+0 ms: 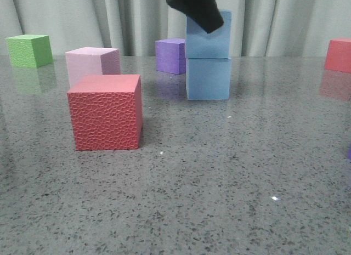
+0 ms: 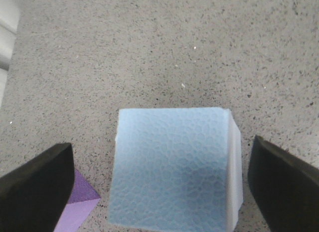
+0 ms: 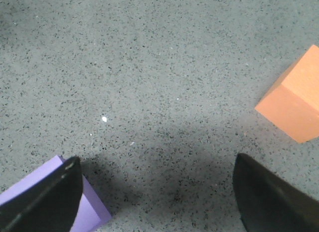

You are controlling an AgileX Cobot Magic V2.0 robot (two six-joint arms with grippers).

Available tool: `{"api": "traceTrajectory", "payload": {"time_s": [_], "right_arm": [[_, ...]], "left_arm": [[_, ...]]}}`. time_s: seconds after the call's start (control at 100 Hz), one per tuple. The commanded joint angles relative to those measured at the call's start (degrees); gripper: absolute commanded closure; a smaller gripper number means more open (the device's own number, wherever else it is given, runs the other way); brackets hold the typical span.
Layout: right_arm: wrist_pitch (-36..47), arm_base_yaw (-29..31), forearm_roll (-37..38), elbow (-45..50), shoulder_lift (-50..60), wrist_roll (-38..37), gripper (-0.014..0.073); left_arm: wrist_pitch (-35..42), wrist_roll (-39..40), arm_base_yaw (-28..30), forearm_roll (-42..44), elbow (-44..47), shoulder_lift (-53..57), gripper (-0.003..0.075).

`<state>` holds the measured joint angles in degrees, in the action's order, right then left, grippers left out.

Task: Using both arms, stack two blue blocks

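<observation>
Two light blue blocks stand stacked at the back middle of the table, the upper one [image 1: 208, 40] squarely on the lower one [image 1: 208, 79]. My left gripper [image 1: 198, 12] hangs dark over the upper block's top front edge. In the left wrist view the upper blue block's top [image 2: 172, 162] lies between the wide-apart fingers [image 2: 35, 187], with a gap on each side, so the left gripper [image 2: 159, 189] is open. My right gripper [image 3: 157, 197] is open over bare table, holds nothing, and does not show in the front view.
A large textured red cube [image 1: 105, 112] stands front left, with a pink cube [image 1: 92, 63] and a green cube [image 1: 30, 50] behind it. A purple cube [image 1: 171, 55] sits left of the stack. A red block [image 1: 339, 55] is far right. By the right gripper lie a purple block [image 3: 92, 209] and an orange block [image 3: 296, 100].
</observation>
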<state>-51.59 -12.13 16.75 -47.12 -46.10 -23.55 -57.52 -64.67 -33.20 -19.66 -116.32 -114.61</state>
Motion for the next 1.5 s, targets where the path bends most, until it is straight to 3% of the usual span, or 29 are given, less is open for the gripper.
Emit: {"api": "traceTrajectory", "payload": {"time_s": [0.0,0.4,0.58,0.86,1.22,1.49], "right_arm": [[3.4,0.4,1.7,-1.4,0.5,0.4,-0.0016],[3.4,0.4,2.0,-1.4,0.5,0.4,-0.0016],[3.3,0.4,2.2,-1.4,0.5,0.4,-0.0016],[3.3,0.4,2.5,-1.4,0.5,0.4,-0.0016],[3.4,0.4,2.5,-1.4,0.5,0.4,-0.0016],[3.4,0.4,2.5,-1.4,0.5,0.4,-0.0016]], "left_arm": [[2.0,3.5,-0.3,-1.8,-1.9,5.4,0.0038],[5.2,20.7,3.8,-1.6,-2.0,12.8,0.0060],[7.9,30.9,9.7,-1.6,-2.0,15.4,0.0060],[6.9,37.5,19.7,-1.6,1.7,20.3,0.0060],[12.3,38.0,29.5,-1.6,23.5,34.8,0.0060],[16.2,40.3,31.8,-1.6,42.8,48.9,0.0060]]}}
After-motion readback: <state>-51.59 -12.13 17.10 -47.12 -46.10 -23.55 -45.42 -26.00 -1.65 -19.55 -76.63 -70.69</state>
